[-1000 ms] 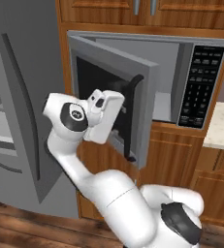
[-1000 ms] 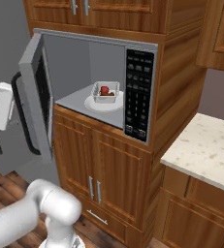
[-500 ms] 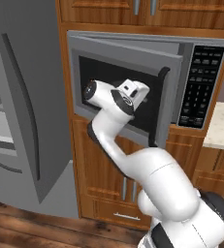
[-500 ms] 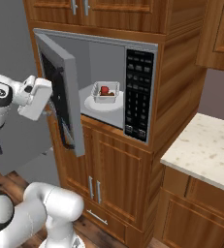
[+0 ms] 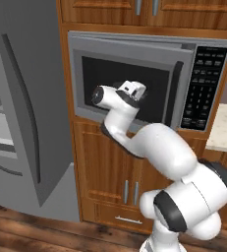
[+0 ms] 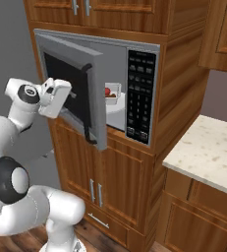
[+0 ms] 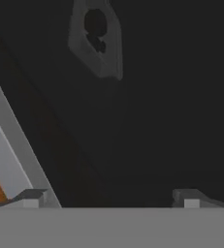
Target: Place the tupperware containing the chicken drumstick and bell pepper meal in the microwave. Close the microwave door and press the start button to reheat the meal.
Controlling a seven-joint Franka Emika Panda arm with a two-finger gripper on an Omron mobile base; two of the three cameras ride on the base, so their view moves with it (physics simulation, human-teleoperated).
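two fingers [image 7: 108,199] spread wide, empty, against door [image 6: 70,93] glass; door part-shut on microwave [image 6: 134,88], tupperware [image 6: 111,93] inside.

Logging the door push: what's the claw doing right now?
Claw: open, holding nothing, facing the dark window of the door.

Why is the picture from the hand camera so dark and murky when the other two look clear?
Hand view: the camera sits close against the door's dark window, so almost all is black, with the tupperware faintly visible through it near the top; its grey frame crosses at lower left. Right base view: evenly lit, the tupperware shows sharply inside the microwave. Left base view: flat, shadowless light.
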